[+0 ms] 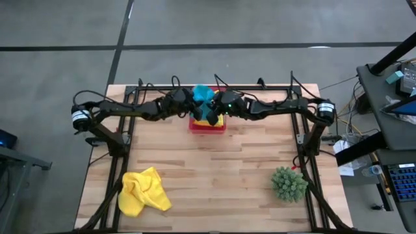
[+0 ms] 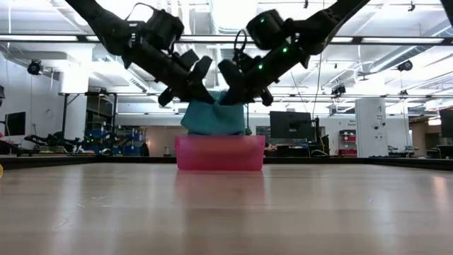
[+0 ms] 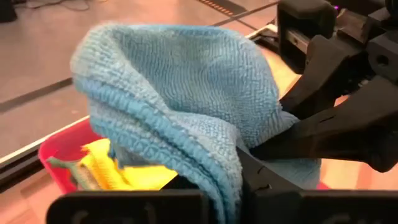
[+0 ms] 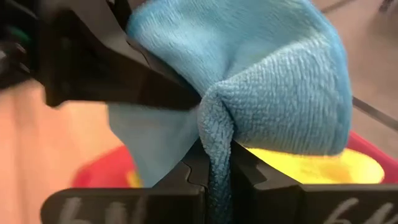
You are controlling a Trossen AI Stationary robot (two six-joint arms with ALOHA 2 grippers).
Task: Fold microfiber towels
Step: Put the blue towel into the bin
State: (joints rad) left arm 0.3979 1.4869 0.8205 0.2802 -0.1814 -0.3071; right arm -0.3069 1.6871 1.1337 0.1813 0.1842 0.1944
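A: Where's the turquoise towel (image 2: 212, 117)?

B: Up in the air over the pink tray (image 2: 219, 154), at the far middle of the table (image 1: 214, 175). Both arms meet there. Left gripper (image 2: 192, 91) pinches one side, right gripper (image 2: 237, 91) the other, and the cloth sags between them with its lower edge dipping behind the tray rim in the low view.

A: Jaws?

B: Both clamped on the towel. Right wrist view shows a fold of the cloth squeezed between that arm's fingers (image 4: 258, 180). Left wrist view has the cloth bunched right at its own fingertips, with the other arm's gripper (image 3: 336, 118) biting the far side.

A: What's in the tray?

B: A yellow towel (image 4: 311, 165) lying flat under the turquoise one. Left wrist view also shows a strip of light green cloth (image 3: 68, 167) beside the yellow. Can't tell how either is folded.

A: Anything else on the table?

B: A second yellow towel (image 1: 143, 190), crumpled, near the front left corner, well apart from the tray. A spiky green plant (image 1: 288, 183) stands near the front right. Neither arm is close to either.

A: Tray straight?

B: Sits flat on the wood, right below the two grippers in the high view.
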